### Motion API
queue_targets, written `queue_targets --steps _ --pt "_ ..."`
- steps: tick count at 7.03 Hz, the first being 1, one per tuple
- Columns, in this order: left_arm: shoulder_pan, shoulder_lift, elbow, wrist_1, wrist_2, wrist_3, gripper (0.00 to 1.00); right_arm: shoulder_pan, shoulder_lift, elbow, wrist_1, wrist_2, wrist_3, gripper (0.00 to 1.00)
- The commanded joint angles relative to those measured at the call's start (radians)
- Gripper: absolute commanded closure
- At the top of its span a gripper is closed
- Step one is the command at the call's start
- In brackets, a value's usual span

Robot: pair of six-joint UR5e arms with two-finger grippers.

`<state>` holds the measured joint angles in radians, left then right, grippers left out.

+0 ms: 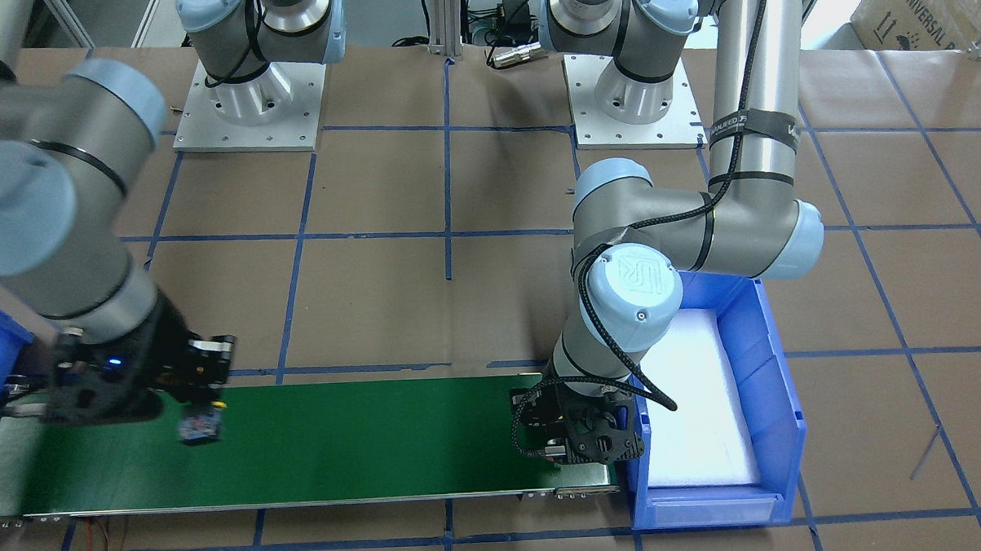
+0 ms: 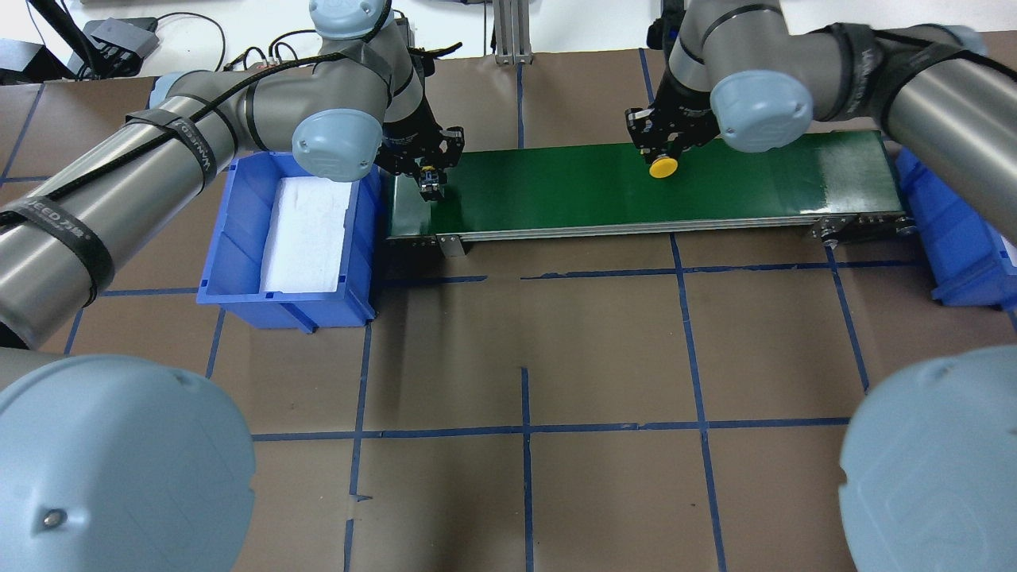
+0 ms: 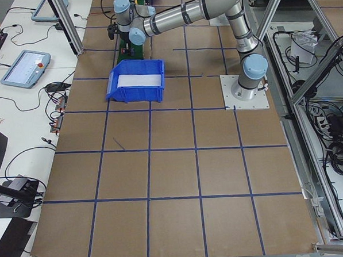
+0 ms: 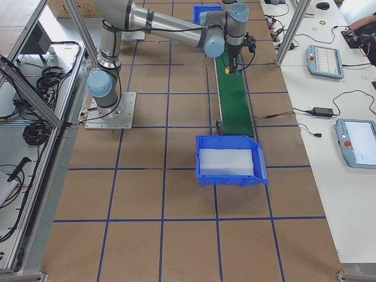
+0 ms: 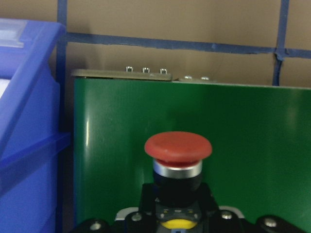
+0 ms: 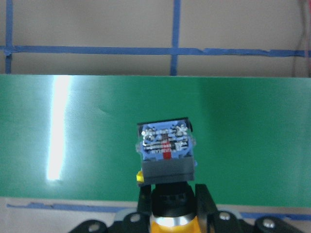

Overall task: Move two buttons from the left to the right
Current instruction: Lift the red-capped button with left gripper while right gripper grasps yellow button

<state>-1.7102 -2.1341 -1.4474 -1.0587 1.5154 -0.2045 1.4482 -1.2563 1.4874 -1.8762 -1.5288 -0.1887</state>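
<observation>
Neither button has reached the right-hand bin (image 2: 957, 238): the left fingers (image 5: 147, 194) are clamped on the red button (image 5: 178, 145) at the left end of the green belt (image 2: 556, 195), and the right fingers (image 6: 144, 200) grip the yellow button (image 2: 663, 168) partway along it.

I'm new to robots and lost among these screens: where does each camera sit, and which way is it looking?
Front-facing: across the table, facing the robot; left arm on picture's right.
Overhead: behind its shoulders, looking down on the green belt; both arms show.
Exterior left: table's end, left arm nearest.
Exterior right: opposite end, right arm nearest.
Left wrist: on that arm, sees red button in left gripper.
Right wrist: likewise, yellow button in right gripper.
Shared: front-facing and overhead both show belt and foam-lined blue bin.
</observation>
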Motion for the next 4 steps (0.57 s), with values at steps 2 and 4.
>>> queue_targets --steps 2,4 --pt "0.000 0.002 0.008 -0.003 0.040 0.013 0.06 -0.470 -0.071 -0.031 0.114 -0.034 -0.609 0.98" --pt "0.000 0.101 -0.016 -0.079 0.045 0.039 0.03 -0.622 0.083 -0.059 0.024 -0.030 -0.780 0.97"
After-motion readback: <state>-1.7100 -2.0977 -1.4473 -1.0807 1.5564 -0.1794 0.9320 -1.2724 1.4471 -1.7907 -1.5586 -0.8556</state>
